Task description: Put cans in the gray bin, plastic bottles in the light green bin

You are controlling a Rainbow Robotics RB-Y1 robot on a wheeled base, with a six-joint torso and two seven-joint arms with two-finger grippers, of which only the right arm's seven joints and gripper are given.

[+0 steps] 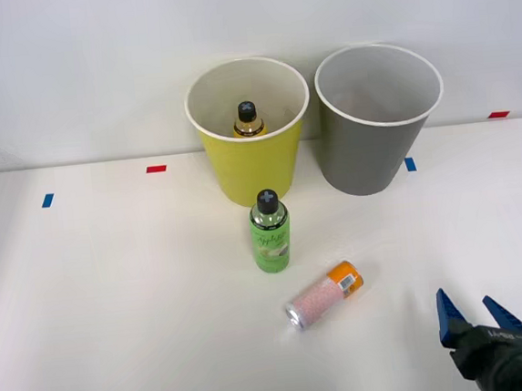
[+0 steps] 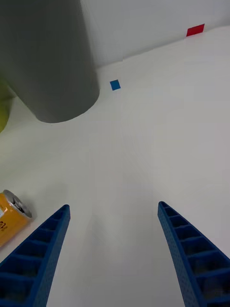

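Front view showed the right gripper [image 1: 473, 316] spread and empty, the can [image 1: 324, 295] lying on its side just beside and apart from its jaws: probably light, smooth, apt to roll, best pinched across mid-body.

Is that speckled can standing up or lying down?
Lying down: the can rests on its side on the table, silver end toward the camera.

The right arm comes in low at about five o'clock of the front view, its dark wrist just inside the corner. The right gripper [image 1: 475, 308] points toward eleven o'clock, hovering over the desk. Its two blue ribbed fingers [image 2: 38, 249] are spread well apart, with nothing held between them.
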